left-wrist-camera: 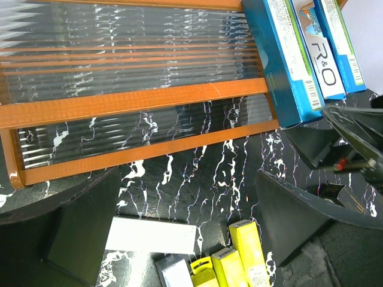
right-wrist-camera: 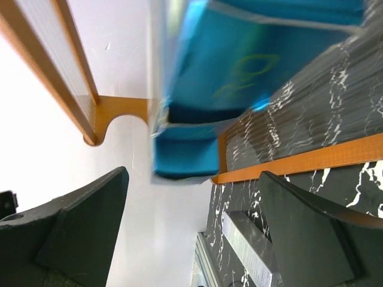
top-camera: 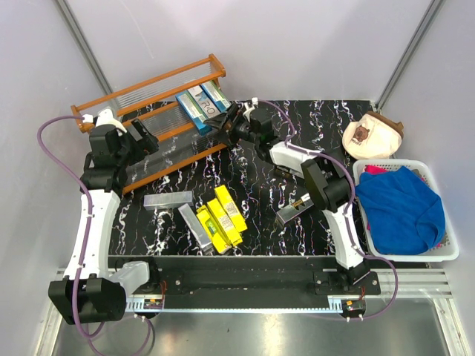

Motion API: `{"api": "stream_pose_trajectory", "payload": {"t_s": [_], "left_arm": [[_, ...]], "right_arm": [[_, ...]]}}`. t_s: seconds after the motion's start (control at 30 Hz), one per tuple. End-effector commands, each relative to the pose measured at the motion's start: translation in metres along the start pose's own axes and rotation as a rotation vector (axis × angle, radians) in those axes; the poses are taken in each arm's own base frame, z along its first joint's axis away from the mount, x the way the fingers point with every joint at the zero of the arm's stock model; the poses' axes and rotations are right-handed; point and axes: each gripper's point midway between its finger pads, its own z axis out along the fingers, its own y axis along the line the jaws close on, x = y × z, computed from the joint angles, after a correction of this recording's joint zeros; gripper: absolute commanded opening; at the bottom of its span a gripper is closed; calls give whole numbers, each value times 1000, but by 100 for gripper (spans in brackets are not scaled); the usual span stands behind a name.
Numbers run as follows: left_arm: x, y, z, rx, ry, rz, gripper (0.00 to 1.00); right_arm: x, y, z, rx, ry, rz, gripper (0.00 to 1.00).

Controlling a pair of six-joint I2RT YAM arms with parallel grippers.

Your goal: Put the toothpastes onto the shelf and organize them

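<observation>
Status: blue toothpastes lying side by side on shelf, at its 3 o'clock end. Right gripper released, jaws spread wide, just beside those cartons at their 5 o'clock, nothing held. Left gripper also released and empty, over shelf's lower tier. Yellow toothpastes and silver toothpastes loose on table, toward 6 o'clock.
</observation>
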Motion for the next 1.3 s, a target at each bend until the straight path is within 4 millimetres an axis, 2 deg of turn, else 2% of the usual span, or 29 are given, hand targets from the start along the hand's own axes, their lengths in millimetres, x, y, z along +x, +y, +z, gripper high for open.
{"api": "stream_pose_trajectory", "payload": {"t_s": [0.0, 0.07, 0.1, 0.17, 0.2, 0.27, 0.3, 0.33, 0.37, 0.4, 0.43, 0.5, 0.53, 0.6, 0.63, 0.73, 0.77, 0.8, 0.83, 0.87, 0.9, 0.93, 1.0, 1.03, 1.1, 1.13, 1.17, 1.23, 1.27], "left_arm": [[-6, -9, -1, 52, -35, 2, 99], [-6, -9, -2, 50, -38, 7, 99], [-6, -9, -2, 50, -38, 8, 99], [-6, -10, -2, 57, -36, 13, 99], [-6, -10, -2, 59, -34, 15, 99], [-6, -12, -2, 67, -30, 22, 99], [-6, -14, -2, 72, -31, 28, 99], [-5, -15, -2, 75, -28, 31, 99], [-5, -18, -2, 82, -27, 39, 99], [-4, -22, -2, 94, -23, 48, 99], [-3, -25, 0, 98, -18, 53, 99], [3, -34, 2, 120, 1, 67, 99], [6, -35, 7, 117, 17, 68, 99], [16, -55, 10, 165, 52, 92, 99], [23, -60, 16, 172, 77, 97, 99], [42, -90, 26, 221, 134, 135, 99], [53, -107, 25, 258, 159, 159, 99], [53, -121, 25, 290, 159, 173, 99], [65, -130, 31, 305, 195, 190, 99], [76, -150, 28, 352, 218, 225, 99], [78, -164, 28, 380, 222, 243, 99], [90, -174, 34, 394, 256, 266, 99], [113, -203, 28, 468, 297, 324, 99], [122, -218, 32, 501, 323, 343, 99], [147, -251, 20, 595, 369, 383, 99], [161, -266, 20, 639, 405, 399, 99], [178, -284, 8, 690, 430, 432, 99], [207, -300, 8, 728, 485, 471, 99], [216, -319, -4, 778, 485, 502, 99]], "right_arm": [[-11, 68, -21, -136, -51, -123, 100], [-10, 71, -27, -142, -51, -118, 100], [-8, 62, -31, -121, -46, -109, 100], [-6, 63, -39, -116, -43, -113, 100], [-5, 48, -46, -66, -37, -98, 100], [-8, 50, -61, -37, -47, -136, 100], [-7, 30, -70, 33, -48, -121, 100], [-16, 40, -85, 35, -73, -159, 100], [-19, 38, -93, 55, -79, -172, 100], [-16, 19, -104, 125, -74, -162, 100], [-25, 31, -120, 128, -101, -206, 100], [-24, 11, -141, 228, -113, -214, 100], [-28, 23, -154, 233, -133, -267, 100], [-24, 7, -174, 329, -140, -286, 100], [-26, 14, -186, 345, -151, -342, 100], [-23, -2, -217, 476, -168, -367, 100], [-23, -16, -230, 527, -185, -355, 100], [-21, -24, -240, 563, -185, -337, 100], [-21, -21, -250, 566, -200, -332, 100], [-18, -33, -260, 602, -200, -310, 100], [-19, -43, -271, 640, -207, -286, 100], [-19, -41, -280, 643, -224, -274, 100], [-18, -57, -298, 696, -237, -236, 100], [-19, -54, -304, 688, -251, -233, 100], [-17, -65, -316, 712, -257, -204, 100], [-25, -69, -326, 724, -286, -186, 100], [-26, -74, -330, 733, -287, -172, 100], [-38, -86, -344, 765, -316, -124, 100], [-40, -89, -348, 767, -313, -105, 100]]}}
